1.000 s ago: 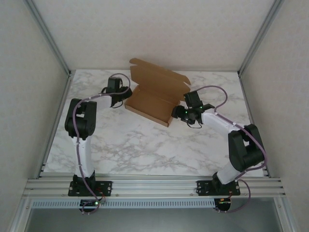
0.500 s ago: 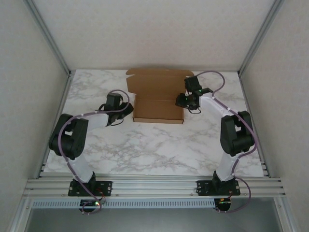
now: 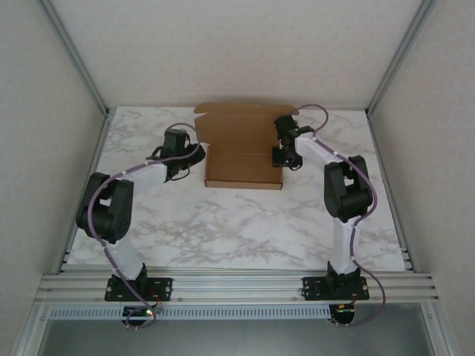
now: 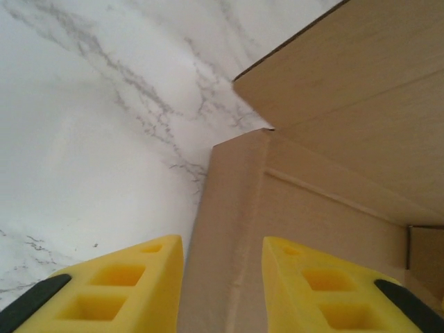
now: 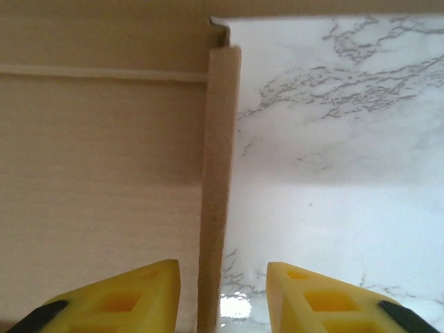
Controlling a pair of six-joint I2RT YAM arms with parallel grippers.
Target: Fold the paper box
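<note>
— How do the arms sit?

— Both reach away from their bases toward the far middle of the marble tabletop (image 3: 223,222). The left arm (image 3: 111,208) rises to a bent elbow, and its white forearm runs far and right to the box's left side. The right arm (image 3: 343,189) mirrors it, elbow up, with the forearm angled far and left to the box's right side.

— And the paper box (image 3: 241,167)?

— It lies flat on the tabletop between the two hands, a shallow tray squared to the table edge. Its lid (image 3: 241,122) is open at the far side. The cardboard is plain brown.

— The left hand (image 3: 197,153)?

— Its yellow fingers (image 4: 132,281) stand apart, one on each side of the box's left wall (image 4: 229,229). The cardboard spans the gap between them, so I cannot tell whether they are pressing on it.

— The right hand (image 3: 280,154)?

— It straddles the right wall (image 5: 216,173), one finger inside the tray and one over the marble. There is a gap on each side of the cardboard edge, so the jaws are apart and grip nothing.
</note>
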